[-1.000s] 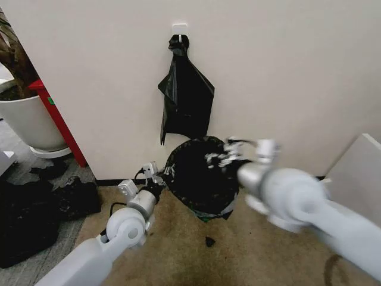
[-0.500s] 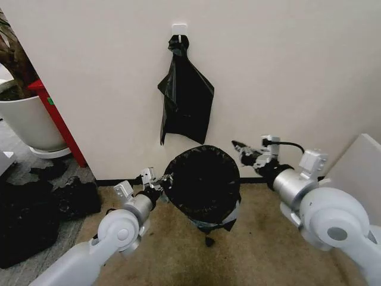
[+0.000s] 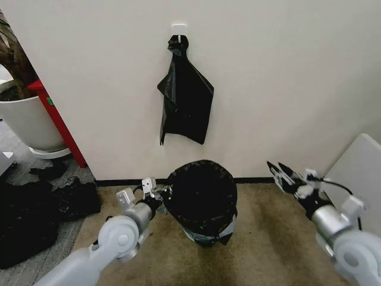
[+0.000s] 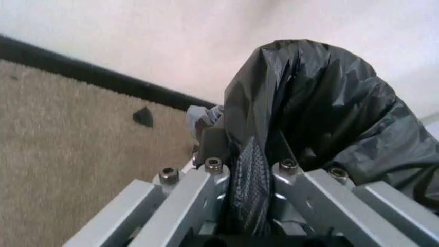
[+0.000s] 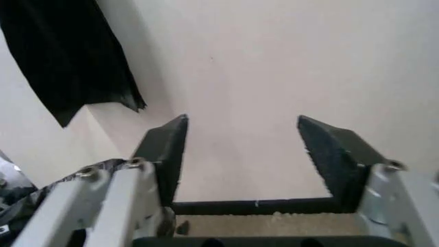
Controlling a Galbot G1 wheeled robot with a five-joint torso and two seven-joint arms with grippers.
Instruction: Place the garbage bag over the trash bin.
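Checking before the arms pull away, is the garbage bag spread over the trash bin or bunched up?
Spread: the garbage bag covers the bin's mouth and hangs down its sides. The left pincer pinches its edge; the right pincer is open, apart.

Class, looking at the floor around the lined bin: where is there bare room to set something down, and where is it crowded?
Bare carpet lies between the trash bin and the open right gripper. Crowded: the bin's left, where the left gripper pinches the garbage bag, and beyond it the black bundles.

arms: pale grey, rounded joints | right tool (image 5: 240,149): black pads, silver links | screws: hex-socket
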